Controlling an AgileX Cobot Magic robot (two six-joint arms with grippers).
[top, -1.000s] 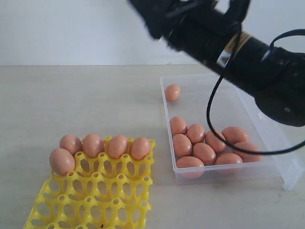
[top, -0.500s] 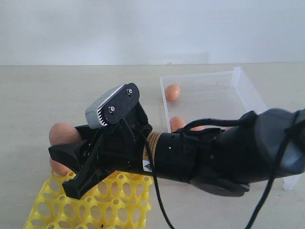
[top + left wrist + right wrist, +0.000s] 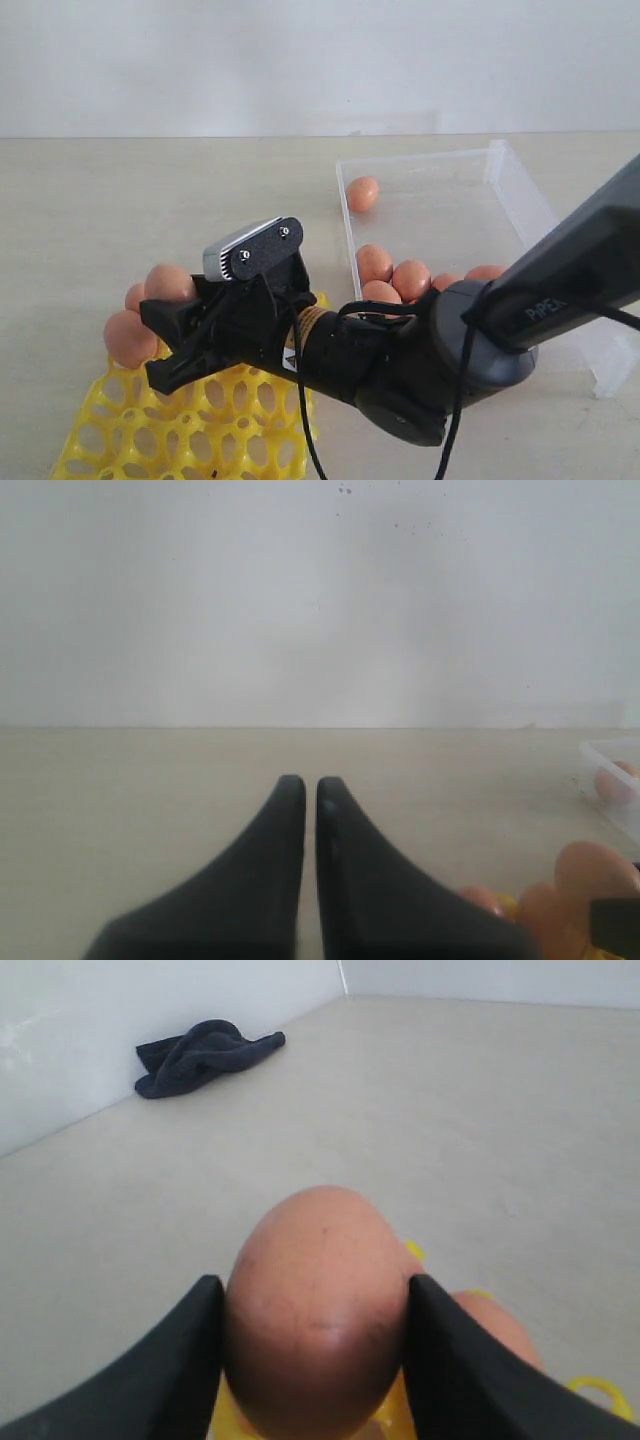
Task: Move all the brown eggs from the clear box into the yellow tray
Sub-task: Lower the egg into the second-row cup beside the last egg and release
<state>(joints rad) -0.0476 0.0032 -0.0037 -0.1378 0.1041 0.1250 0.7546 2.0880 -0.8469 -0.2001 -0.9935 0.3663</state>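
Note:
My right gripper [image 3: 160,320] has reached across to the left and is shut on a brown egg [image 3: 170,283] just above the back rows of the yellow tray [image 3: 150,430]. In the right wrist view that egg [image 3: 315,1310] fills the gap between the fingers of the right gripper [image 3: 315,1283], with yellow tray [image 3: 590,1385] beneath. Two more eggs [image 3: 125,338] show in the tray behind the gripper. The clear box [image 3: 520,190] on the right holds several eggs [image 3: 375,263], one alone [image 3: 362,193] at its far end. My left gripper [image 3: 310,782] is shut and empty above bare table.
My right arm's black body [image 3: 400,370] lies across the tray's right half and the box's near corner, hiding part of both. A dark cloth [image 3: 200,1052] lies by the wall in the right wrist view. The box's clear flap [image 3: 605,350] sticks out on its right side.
My right arm swung from high over the box down to the tray with an egg in its grip. In the last half second it shifted slightly right, over the back rows.

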